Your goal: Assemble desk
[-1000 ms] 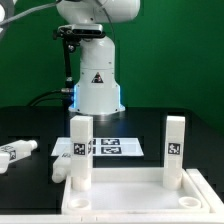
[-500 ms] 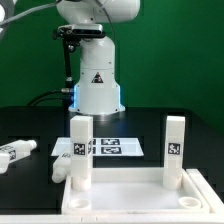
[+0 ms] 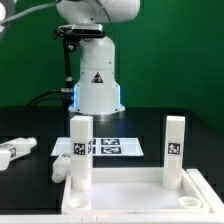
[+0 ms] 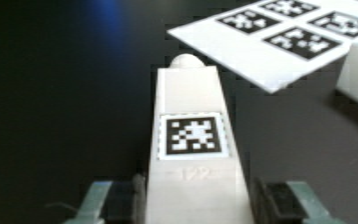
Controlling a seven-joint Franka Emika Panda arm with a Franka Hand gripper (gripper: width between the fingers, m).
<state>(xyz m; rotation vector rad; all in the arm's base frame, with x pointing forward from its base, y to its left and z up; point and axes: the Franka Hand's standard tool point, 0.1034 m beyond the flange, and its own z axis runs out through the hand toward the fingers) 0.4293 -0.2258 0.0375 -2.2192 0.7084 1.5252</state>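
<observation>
1. A green wall (image 3: 180,50) backs a black table (image 3: 30,125). The white robot base (image 3: 97,85) stands beyond the desk's rear edge, and the marker board (image 3: 110,147) lies flat between the two.
2. The desk's tabletop panel (image 3: 125,195) lies nearest the camera. One upright leg (image 3: 80,150) stands at its rear corner on the exterior view's left, and a second upright leg (image 3: 175,148) stands at the other rear corner.
3. A loose leg (image 3: 18,150) lies on the table well outside the desk's edge on the exterior view's left.
4. In the wrist view the gripper (image 4: 197,200) straddles this leg. Its jaws stand close on either flank, and they clamp it.
5. The leg looks light, stiff and smooth. Its flat sides, below the tag, seem the surest hold.
6. The rimmed panel is the only tray-like thing. It carries just the two legs, and its near corners appear unfilled.
</observation>
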